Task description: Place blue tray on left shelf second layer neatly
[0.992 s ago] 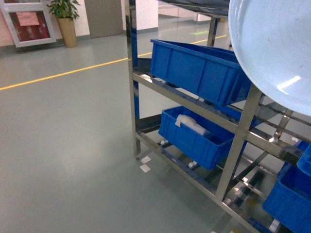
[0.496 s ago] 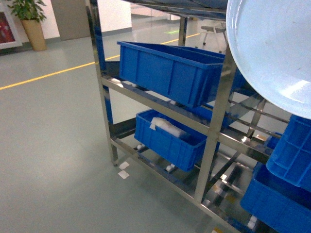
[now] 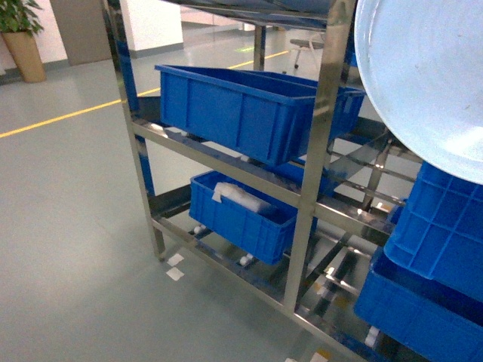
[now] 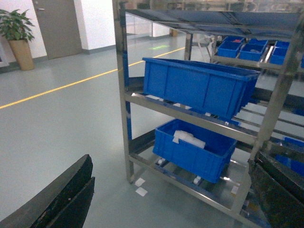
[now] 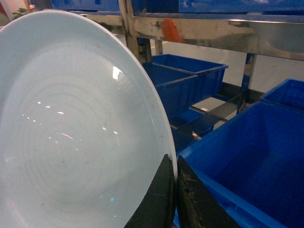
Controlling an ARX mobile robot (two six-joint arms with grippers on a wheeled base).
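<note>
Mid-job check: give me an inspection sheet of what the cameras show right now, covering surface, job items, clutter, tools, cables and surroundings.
Surface: steel shelf rack on grey floor.
Job's things: blue tray held up off the rack, tilted, pinched at its rim.
Clutter: blue crates on several shelf levels; the lower crate holds something white.
Tools: right tool shut on the tray rim; left tool open, holding nothing.
Cables: nothing seen.
Surroundings: yellow floor line, potted plant, grey door.
</note>
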